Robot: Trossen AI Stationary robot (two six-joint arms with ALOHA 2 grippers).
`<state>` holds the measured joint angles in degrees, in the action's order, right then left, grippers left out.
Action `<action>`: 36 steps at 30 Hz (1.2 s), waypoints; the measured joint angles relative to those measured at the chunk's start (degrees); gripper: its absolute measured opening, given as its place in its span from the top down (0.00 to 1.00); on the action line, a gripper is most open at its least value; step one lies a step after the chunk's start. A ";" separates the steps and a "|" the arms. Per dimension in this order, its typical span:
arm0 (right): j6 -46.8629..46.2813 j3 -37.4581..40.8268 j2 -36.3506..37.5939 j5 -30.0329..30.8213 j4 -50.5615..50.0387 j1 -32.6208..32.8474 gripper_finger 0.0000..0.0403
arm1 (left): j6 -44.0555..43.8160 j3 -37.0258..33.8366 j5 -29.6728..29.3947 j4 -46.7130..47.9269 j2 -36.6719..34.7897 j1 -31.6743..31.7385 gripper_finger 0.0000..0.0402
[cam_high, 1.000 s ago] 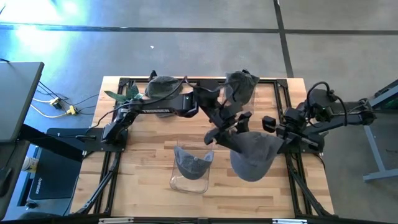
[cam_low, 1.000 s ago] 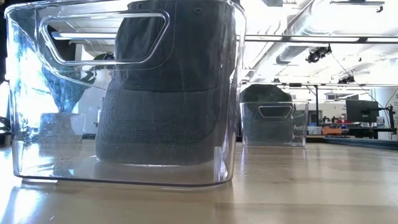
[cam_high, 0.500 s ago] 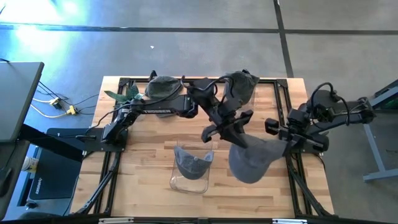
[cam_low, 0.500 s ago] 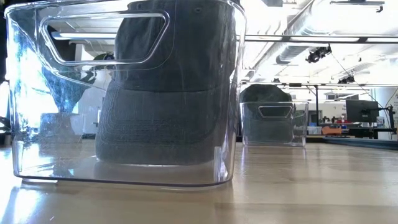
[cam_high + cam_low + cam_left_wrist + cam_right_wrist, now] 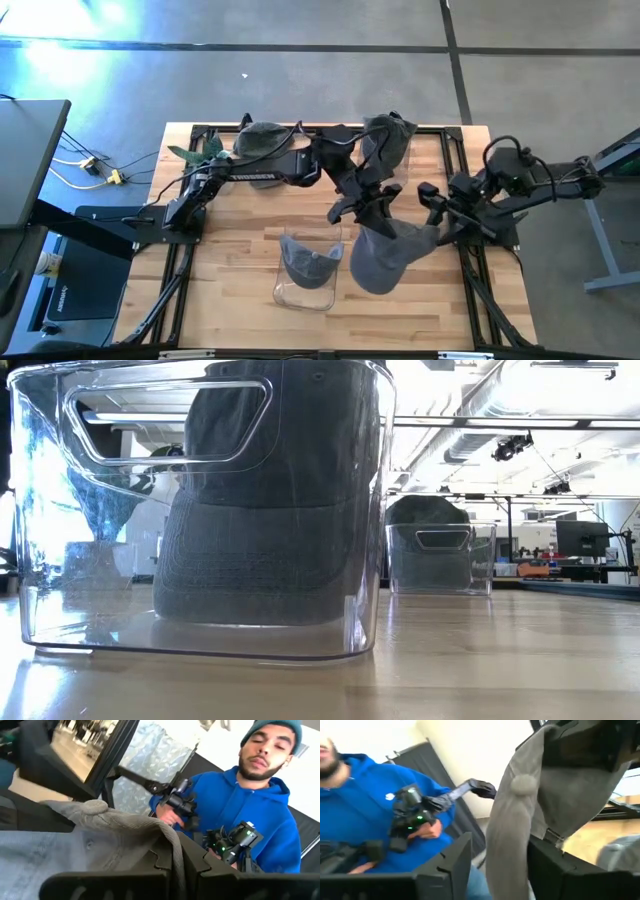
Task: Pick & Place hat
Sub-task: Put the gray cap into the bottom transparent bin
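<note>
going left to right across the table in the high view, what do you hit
plant → hat at the back edge → clear bin with a hat → left gripper gripping the hanging hat → right gripper

A person in a blue hoodie (image 5: 260, 815) sits on the near side of the wooden table (image 5: 240, 240); a green plant (image 5: 200, 150) lies at its far-left corner.
</note>
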<state>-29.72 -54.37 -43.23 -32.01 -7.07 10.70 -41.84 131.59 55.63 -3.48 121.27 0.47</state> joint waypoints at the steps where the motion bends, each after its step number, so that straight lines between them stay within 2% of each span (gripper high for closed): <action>1: 0.36 0.00 -0.18 0.49 -0.33 0.25 0.58 | 0.29 0.00 0.36 1.18 0.00 0.17 0.99; 4: 1.78 0.00 -0.85 3.43 -1.21 1.43 0.63 | 2.27 0.00 0.64 4.66 0.00 0.54 0.99; 10: 3.23 0.01 -1.93 4.70 -2.11 3.35 0.95 | 3.05 0.00 2.41 7.82 0.00 1.11 1.00; 12: 2.79 0.02 -1.82 2.95 -1.60 4.04 0.97 | 3.21 0.00 2.36 7.90 0.00 1.11 1.00; 15: -1.33 0.02 -1.69 -0.53 0.09 4.80 0.88 | 4.20 0.00 2.70 7.88 0.00 1.04 1.00; 17: -2.27 0.02 -1.78 -0.61 1.76 5.08 0.80 | 4.23 0.00 2.83 7.76 0.00 1.03 1.00; 23: -3.02 0.02 -2.72 4.03 2.89 4.96 0.54 | 4.23 0.00 3.17 7.92 0.00 1.03 1.00; 26: -2.45 0.04 -3.96 3.71 6.56 5.15 0.44 | 4.27 0.00 3.20 7.95 0.00 1.03 1.00; 32: -3.33 0.04 -3.70 -1.06 19.59 5.19 0.41 | 4.30 0.00 2.60 7.81 -0.02 1.03 1.00; 36: -3.45 0.04 -1.33 0.38 16.50 5.18 0.42 | 4.51 0.00 2.31 7.72 -0.02 1.03 1.00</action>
<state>-33.17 -54.33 -44.56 -31.63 9.43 15.88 -37.33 131.59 57.94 4.24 121.25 1.50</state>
